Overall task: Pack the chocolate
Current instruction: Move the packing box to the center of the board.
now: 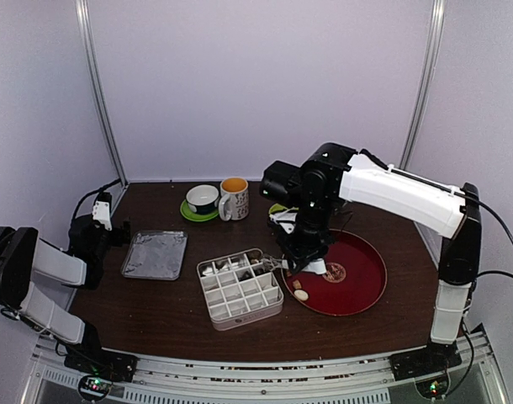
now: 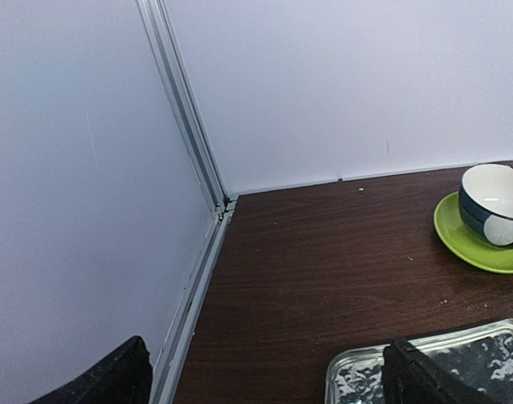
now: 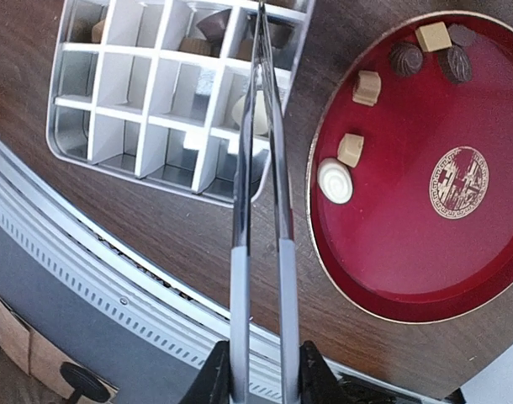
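Note:
My right gripper [image 3: 265, 380] is shut on the handles of metal tongs [image 3: 261, 168]. The tongs reach out over a white divided box [image 3: 113, 109] and their arms lie close together. A cream chocolate [image 3: 244, 114] lies in a cell under them, and dark chocolates [image 3: 213, 23] fill the far cells. More chocolates sit on the red plate [image 3: 425, 252]: a white swirl round [image 3: 335, 181], cream cubes [image 3: 351, 149] and dark rounds [image 3: 405, 58]. In the top view the right gripper [image 1: 303, 244] hangs between box [image 1: 240, 288] and plate [image 1: 357, 290]. My left gripper [image 1: 101, 223] is open and empty at the far left.
A foil tray [image 1: 155, 254] lies left of the box, and its corner shows in the left wrist view [image 2: 357, 379]. A bowl [image 1: 203, 199] on a green saucer and a mug [image 1: 234, 198] stand at the back. The enclosure wall and its metal rail [image 2: 198, 278] are close on the left.

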Robot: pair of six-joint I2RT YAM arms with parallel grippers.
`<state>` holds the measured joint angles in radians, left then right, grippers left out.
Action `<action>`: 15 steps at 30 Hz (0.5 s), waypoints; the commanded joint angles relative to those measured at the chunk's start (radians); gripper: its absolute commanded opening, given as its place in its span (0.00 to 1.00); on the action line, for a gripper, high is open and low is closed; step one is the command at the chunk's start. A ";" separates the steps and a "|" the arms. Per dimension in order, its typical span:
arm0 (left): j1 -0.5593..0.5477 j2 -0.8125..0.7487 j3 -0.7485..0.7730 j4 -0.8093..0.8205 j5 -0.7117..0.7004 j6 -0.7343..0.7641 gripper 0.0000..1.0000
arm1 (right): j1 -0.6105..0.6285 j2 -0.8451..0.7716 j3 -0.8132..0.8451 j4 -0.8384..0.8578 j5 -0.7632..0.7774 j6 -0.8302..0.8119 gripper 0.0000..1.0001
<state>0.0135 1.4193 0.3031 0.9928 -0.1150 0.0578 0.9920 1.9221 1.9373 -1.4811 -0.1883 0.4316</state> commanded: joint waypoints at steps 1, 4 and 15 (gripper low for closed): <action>0.009 0.006 0.023 0.029 0.008 -0.009 0.98 | 0.060 0.021 0.048 -0.063 0.138 -0.106 0.06; 0.009 0.006 0.024 0.027 0.008 -0.010 0.98 | 0.068 0.010 0.011 -0.039 0.126 -0.105 0.06; 0.009 0.006 0.024 0.027 0.008 -0.009 0.98 | -0.014 -0.084 -0.098 0.058 0.088 0.099 0.27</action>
<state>0.0135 1.4193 0.3031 0.9928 -0.1150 0.0578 1.0153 1.9057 1.8839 -1.4784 -0.1043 0.4404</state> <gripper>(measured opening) 0.978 0.248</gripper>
